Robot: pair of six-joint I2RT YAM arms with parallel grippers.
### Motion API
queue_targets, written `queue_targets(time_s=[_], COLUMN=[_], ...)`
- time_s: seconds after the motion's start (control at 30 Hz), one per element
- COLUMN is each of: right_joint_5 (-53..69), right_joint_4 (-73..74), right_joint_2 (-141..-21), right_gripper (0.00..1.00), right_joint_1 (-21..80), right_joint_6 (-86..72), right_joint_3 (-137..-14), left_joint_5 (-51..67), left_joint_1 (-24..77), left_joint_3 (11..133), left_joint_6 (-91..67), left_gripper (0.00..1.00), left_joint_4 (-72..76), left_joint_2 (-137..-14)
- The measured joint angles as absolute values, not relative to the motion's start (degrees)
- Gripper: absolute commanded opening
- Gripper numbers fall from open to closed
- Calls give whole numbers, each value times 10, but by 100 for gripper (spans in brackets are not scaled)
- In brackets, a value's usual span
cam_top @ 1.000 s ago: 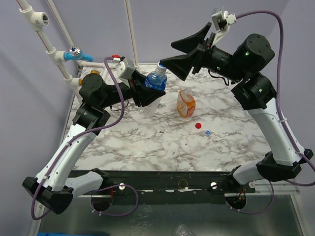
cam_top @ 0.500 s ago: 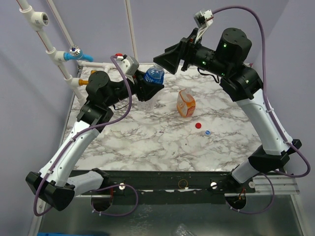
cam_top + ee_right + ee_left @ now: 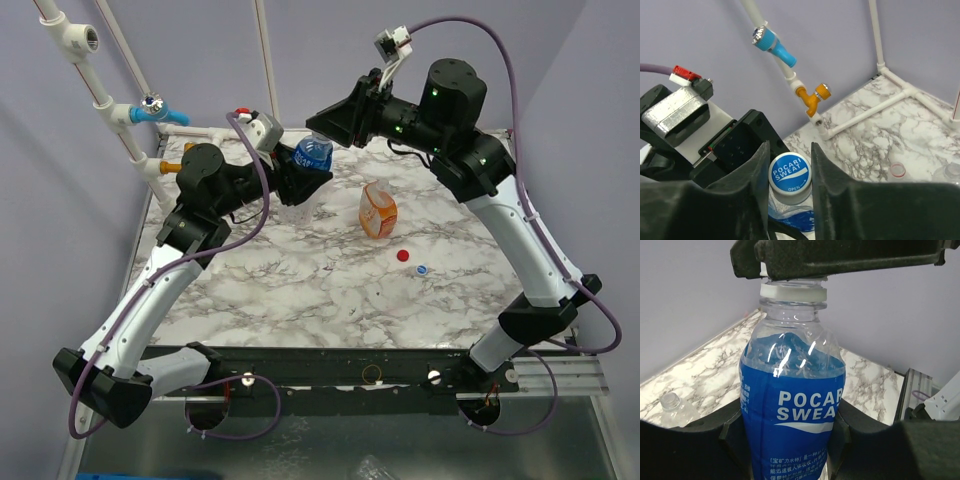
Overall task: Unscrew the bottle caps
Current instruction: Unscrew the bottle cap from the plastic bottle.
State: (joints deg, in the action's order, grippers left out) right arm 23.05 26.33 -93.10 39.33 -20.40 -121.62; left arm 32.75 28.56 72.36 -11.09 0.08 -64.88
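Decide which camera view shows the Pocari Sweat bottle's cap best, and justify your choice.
Right wrist: it looks straight down on the cap, printed top readable. Left wrist shows only its white lower edge, under the right gripper. Top external: the gripper largely covers it.

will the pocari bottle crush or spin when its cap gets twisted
The blue-labelled bottle seems empty, with thin creased walls, so it is probably light and may dent under the left gripper. Its glossy label could let it spin as the cap turns.
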Motion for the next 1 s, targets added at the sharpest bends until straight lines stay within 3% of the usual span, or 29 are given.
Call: queue_targets(time_s=[0.17, 0.33, 0.63, 0.77, 0.8, 0.83, 0.9, 0.93, 0.97, 1.0], right_joint_5=[235, 286, 594, 653, 655, 655, 639, 620, 600, 574], right_joint_4=[251, 204, 20, -46, -47, -43, -26, -12, 3, 16], right_joint_2=[-924, -883, -808, -804, -804, -804, -799, -794, -785, -775], right_gripper=[1, 1, 1, 3, 8, 20, 74, 90, 99, 100], right_joint_1=[396, 391, 383, 386, 386, 386, 386, 387, 388, 389], right_joint_6=[-200, -183, -195, -217, -216, -213, -202, -194, -190, -181], right_joint_3=[-1204, -1141, -1054, -1030, -1029, -1028, -1028, -1027, -1024, -1020], left_joint_5=[327, 352, 617, 671, 674, 675, 676, 675, 674, 669], left_joint_1=[285, 286, 297, 302, 301, 301, 300, 300, 298, 296], left_joint_3=[724, 725, 769, 773, 773, 773, 773, 773, 773, 773], left_joint_6=[-113, -119, -217, -242, -245, -246, -247, -246, -244, -241], left_gripper=[0, 0, 0, 0, 0, 0, 0, 0, 0, 0], left_joint_4=[0, 0, 30, 29, 26, 24, 22, 22, 23, 26], left_joint_2=[-648, -648, -640, -638, -639, -639, -639, -639, -639, -639])
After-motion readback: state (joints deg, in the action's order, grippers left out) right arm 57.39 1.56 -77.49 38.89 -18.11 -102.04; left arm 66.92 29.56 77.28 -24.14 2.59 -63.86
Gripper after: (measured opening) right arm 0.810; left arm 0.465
